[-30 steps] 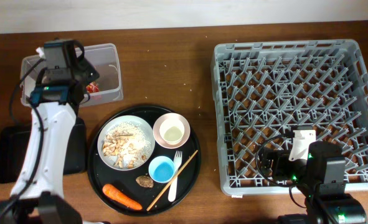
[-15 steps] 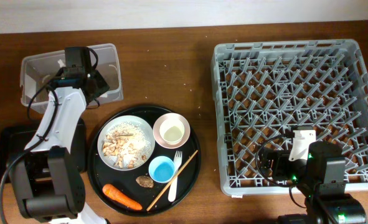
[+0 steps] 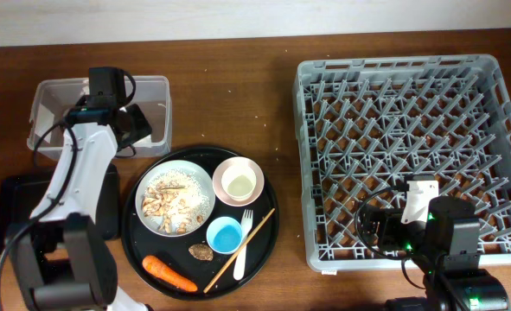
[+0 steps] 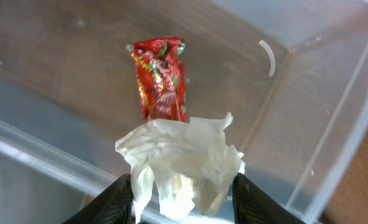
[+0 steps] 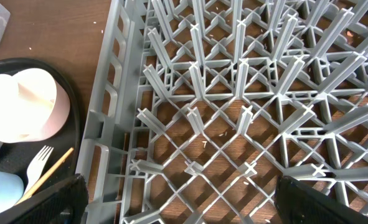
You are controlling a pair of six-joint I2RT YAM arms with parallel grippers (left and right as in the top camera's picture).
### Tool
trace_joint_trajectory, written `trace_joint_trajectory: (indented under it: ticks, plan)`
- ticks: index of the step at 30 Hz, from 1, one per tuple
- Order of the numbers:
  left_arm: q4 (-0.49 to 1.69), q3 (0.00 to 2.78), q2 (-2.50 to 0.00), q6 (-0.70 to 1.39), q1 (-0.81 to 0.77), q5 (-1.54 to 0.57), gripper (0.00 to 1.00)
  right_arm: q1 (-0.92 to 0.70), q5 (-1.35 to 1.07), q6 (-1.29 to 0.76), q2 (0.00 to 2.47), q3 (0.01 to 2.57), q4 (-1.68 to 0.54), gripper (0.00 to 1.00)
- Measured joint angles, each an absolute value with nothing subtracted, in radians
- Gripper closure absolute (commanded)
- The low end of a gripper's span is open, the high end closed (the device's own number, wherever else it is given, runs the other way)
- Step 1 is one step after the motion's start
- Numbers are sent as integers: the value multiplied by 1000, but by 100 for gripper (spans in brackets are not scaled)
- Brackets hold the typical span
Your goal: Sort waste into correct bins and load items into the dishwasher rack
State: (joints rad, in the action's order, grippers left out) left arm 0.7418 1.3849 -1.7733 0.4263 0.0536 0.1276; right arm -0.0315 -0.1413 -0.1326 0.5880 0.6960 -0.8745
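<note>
Left gripper [image 4: 182, 186]: jaws pinched white crumpled tissue [image 4: 184, 152] over clear tub [image 4: 333, 112]. Red crumpled wrapper [image 4: 160, 78] lay inside, long axis pointing toward jaws. Right gripper [image 5: 177, 202]: jaws spread.

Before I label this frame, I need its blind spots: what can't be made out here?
Left wrist: whether the left gripper grips the white tissue; the bottom edge cuts off its fingers.
Overhead: most contents of the clear tub, hidden under the left arm.
Overhead: the small brown lump, too small to identify.

Overhead looks straight down; wrist cameras peer closely into tub [image 4: 333, 124], rack [image 5: 236, 93].
</note>
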Motion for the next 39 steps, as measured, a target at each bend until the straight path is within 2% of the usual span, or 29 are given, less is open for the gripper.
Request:
trace_joint_trajectory:
  ticks: [12, 18, 22, 28, 36, 37, 39]
  plan:
    - [921, 1385, -1745, 418, 54, 127, 47, -31, -141, -133, 588, 696, -875, 2]
    - [1118, 1386, -1745, 417, 54, 120, 47, -31, -141, -133, 588, 696, -874, 2]
    - [1258, 1386, -1745, 353, 32, 3, 47, -31, -147, -133, 588, 696, -875, 2]
    - [1179, 1386, -1745, 169, -196, -261, 48, -31, -179, -133, 588, 696, -886, 1]
    - [1047, 1386, -1748, 173, -372, -294, 49, -31, -179, -133, 588, 696, -905, 2]
    - [1044, 1386, -1759, 177, -387, -291, 54, -31, -179, -133, 588, 696, -905, 2]
    - [1042, 1386, -1786, 182, -393, -287, 54, -31, -179, -133, 588, 696, -905, 1]
